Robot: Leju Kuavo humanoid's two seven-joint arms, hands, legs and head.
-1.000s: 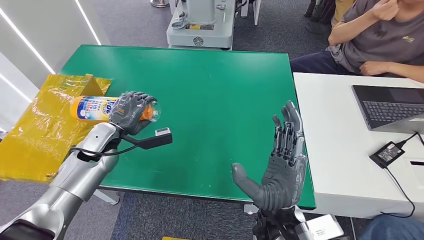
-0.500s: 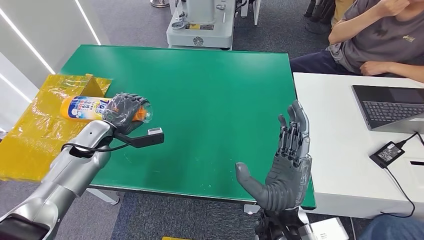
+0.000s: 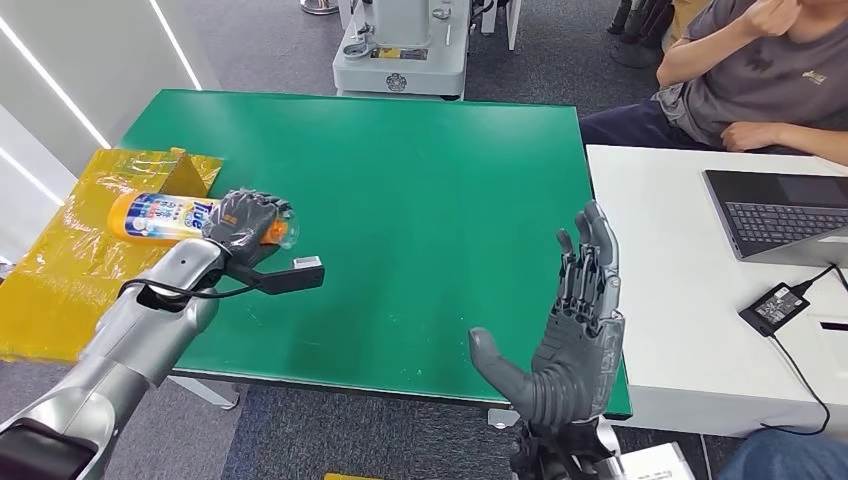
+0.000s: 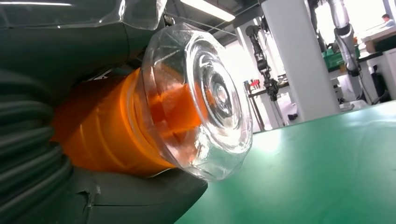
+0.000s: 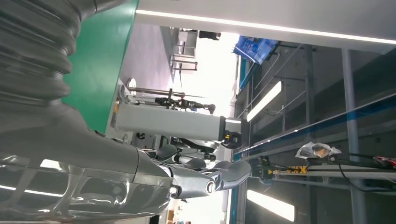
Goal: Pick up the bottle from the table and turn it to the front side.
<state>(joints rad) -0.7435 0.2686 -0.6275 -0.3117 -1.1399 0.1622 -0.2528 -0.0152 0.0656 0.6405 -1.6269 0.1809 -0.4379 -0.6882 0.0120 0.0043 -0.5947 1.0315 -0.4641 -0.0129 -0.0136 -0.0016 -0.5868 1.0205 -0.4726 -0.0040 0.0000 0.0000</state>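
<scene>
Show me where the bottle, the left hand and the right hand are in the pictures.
bottle [image 3: 155, 216], head view, on its blue and white label.
left hand [image 3: 243, 226], head view, on the back of the hand that grips the bottle.
right hand [image 3: 567, 350], head view, on the open palm.

Right hand [image 5: 93, 154] empty, fingers [image 5: 224, 175] stretched out straight. Green table [image 5: 100, 60] edge just behind it. Ceiling light strips [image 5: 266, 100] beyond.

green table [image 3: 420, 200] | yellow sheet [image 3: 70, 270] overlapping left edge
</scene>
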